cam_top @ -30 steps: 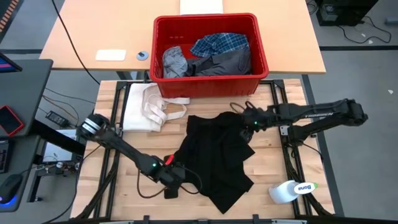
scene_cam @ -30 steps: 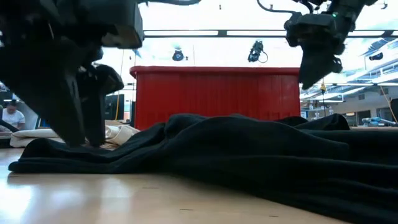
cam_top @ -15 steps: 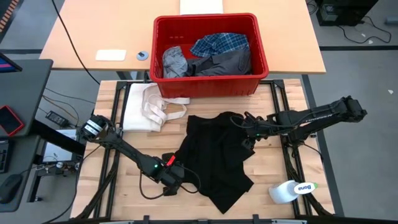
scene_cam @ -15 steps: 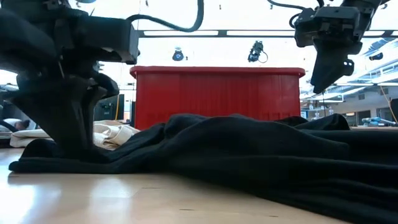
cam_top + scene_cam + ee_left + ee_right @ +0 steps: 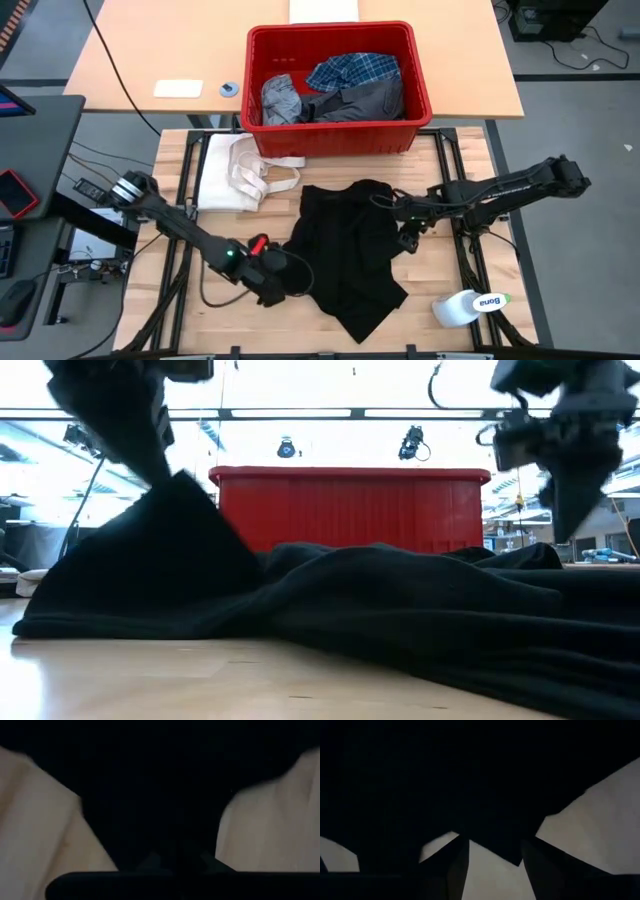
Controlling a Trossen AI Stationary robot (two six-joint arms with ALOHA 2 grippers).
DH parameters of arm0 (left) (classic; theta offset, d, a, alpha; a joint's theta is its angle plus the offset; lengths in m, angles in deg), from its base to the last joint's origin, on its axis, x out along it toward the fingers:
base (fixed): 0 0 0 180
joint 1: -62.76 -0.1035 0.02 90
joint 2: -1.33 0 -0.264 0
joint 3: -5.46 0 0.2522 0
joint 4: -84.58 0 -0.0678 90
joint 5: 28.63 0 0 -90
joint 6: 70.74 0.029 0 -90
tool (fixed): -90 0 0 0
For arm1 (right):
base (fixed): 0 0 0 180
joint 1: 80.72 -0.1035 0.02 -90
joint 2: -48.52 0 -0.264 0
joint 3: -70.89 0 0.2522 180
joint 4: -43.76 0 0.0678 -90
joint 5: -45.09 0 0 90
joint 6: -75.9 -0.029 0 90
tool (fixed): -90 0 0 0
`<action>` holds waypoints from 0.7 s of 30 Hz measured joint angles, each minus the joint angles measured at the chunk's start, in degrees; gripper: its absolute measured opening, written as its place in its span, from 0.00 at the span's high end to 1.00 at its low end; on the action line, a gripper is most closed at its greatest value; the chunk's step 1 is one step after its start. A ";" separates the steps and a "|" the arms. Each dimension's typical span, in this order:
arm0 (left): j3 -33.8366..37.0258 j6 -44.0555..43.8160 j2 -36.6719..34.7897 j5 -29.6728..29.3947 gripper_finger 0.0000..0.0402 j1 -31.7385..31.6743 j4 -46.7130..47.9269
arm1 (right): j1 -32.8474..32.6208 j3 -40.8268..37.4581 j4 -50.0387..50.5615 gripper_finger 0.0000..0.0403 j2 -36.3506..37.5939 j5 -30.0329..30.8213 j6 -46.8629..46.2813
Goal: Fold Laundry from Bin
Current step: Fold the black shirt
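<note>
The large black garment (image 5: 350, 255) lies spread and rumpled on the wooden table. My left gripper (image 5: 283, 280) is shut on its left edge and shows at the upper left of the low view (image 5: 130, 410). My right gripper (image 5: 405, 237) hangs open just over the garment's right edge; in the right wrist view a black cloth corner (image 5: 505, 847) shows between its fingers (image 5: 457, 867). Whether they touch it, I cannot tell. The red bin (image 5: 335, 137) stands at the far edge and holds a plaid shirt (image 5: 355, 70), a light grey piece (image 5: 282, 100) and a dark grey one (image 5: 362, 100). My left gripper pinches the black garment at its left edge (image 5: 165, 840) between its two shut fingers, slanting down from the table's left. One layer or several, I cannot tell. The held edge stands up as a peak (image 5: 180, 495); the remainder of the garment lies on the table.
A cream-white cloth with strap loops (image 5: 240, 170) lies on the table left of the bin. A white bottle (image 5: 468, 305) lies at the near right corner. Bare wood shows in front of the garment.
My left gripper has shut on the garment's left edge and risen, drawing that edge up into a peak while the rest stays flat. My right gripper has come down and toward the table's near edge, to above the garment's right edge.
</note>
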 joint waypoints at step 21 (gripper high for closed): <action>-0.04 -0.20 -5.41 -5.51 0.99 -3.21 -5.31 | -11.50 -7.14 -6.23 0.62 -13.97 10.62 3.77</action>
